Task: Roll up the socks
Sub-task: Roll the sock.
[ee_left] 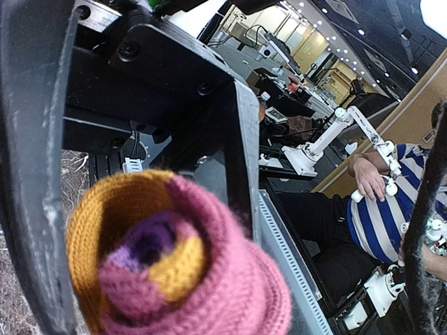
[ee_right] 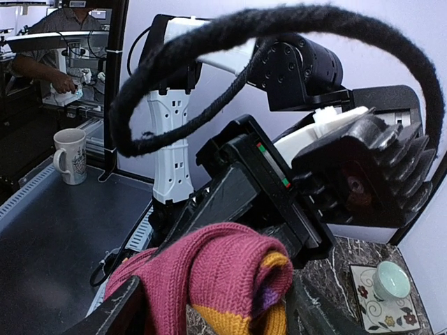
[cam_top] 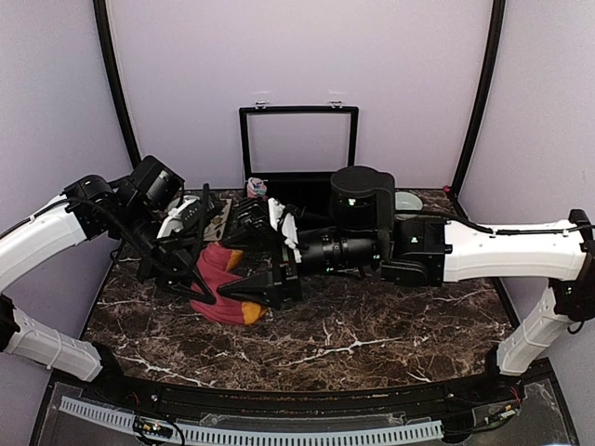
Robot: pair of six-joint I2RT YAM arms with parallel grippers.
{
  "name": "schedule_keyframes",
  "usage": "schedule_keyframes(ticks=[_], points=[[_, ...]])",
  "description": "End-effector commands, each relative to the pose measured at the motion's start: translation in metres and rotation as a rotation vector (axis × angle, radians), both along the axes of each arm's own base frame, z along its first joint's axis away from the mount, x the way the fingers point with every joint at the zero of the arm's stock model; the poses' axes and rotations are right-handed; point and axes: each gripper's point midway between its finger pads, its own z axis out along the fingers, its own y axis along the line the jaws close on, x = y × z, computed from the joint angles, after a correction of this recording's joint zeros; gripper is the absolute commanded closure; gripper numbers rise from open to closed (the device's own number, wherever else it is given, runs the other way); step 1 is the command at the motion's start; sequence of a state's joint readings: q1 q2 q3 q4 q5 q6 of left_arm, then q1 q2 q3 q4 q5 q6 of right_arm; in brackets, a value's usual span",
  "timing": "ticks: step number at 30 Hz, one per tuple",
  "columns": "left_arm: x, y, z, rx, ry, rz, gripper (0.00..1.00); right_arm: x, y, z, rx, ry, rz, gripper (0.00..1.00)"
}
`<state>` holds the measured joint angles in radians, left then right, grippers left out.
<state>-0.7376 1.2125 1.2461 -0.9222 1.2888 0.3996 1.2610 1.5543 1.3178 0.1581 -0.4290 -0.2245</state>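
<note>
High above the marble table (cam_top: 390, 344), left of centre, top view: the red-maroon sock (cam_top: 216, 269) is held where the two arms meet. Left wrist view: the left gripper (ee_left: 147, 237) is clamped on its rolled end, which shows orange and purple. Right wrist view: the right gripper (ee_right: 216, 317) straddles it, jaws apart.
</note>
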Motion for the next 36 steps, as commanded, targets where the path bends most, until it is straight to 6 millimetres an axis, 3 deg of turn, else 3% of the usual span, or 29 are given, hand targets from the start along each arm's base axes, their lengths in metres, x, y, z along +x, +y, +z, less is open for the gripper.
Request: schedule_keyframes(ticks=[1, 3, 5, 10, 14, 19, 23, 27, 32, 36], points=[[-0.007, 0.005, 0.006, -0.034, 0.023, -0.025, 1.0, 0.007, 0.006, 0.026, 0.071, -0.052, -0.006, 0.33], [-0.008, 0.006, 0.007, -0.037, 0.033, -0.031, 1.0, 0.005, 0.008, 0.029, 0.074, -0.054, 0.008, 0.34], [-0.011, 0.007, 0.008, -0.043, 0.044, -0.041, 1.0, 0.008, 0.014, 0.019, 0.052, -0.056, 0.007, 0.33], [-0.016, 0.009, 0.013, -0.06, 0.068, -0.061, 1.0, 0.004, 0.01, 0.019, 0.056, -0.037, 0.106, 0.33], [-0.015, 0.009, 0.016, -0.067, 0.061, -0.057, 1.0, -0.004, 0.01, 0.018, 0.021, 0.024, 0.217, 0.47], [-0.015, 0.009, 0.027, -0.084, 0.04, -0.056, 1.0, -0.01, 0.011, 0.003, -0.065, 0.102, 0.275, 0.63], [-0.014, 0.008, 0.031, -0.092, 0.033, -0.055, 1.0, -0.011, 0.012, -0.002, -0.101, 0.141, 0.28, 0.99], [0.001, 0.003, 0.028, -0.057, -0.099, 0.025, 0.99, 0.002, 0.011, -0.008, -0.136, 0.174, 0.173, 1.0], [0.054, 0.0, 0.018, 0.05, -0.478, 0.26, 0.67, 0.047, 0.003, -0.025, -0.154, 0.204, -0.147, 1.0], [0.065, 0.005, 0.028, 0.056, -0.596, 0.303, 0.43, 0.081, -0.001, -0.037, -0.158, 0.237, -0.383, 1.0]])
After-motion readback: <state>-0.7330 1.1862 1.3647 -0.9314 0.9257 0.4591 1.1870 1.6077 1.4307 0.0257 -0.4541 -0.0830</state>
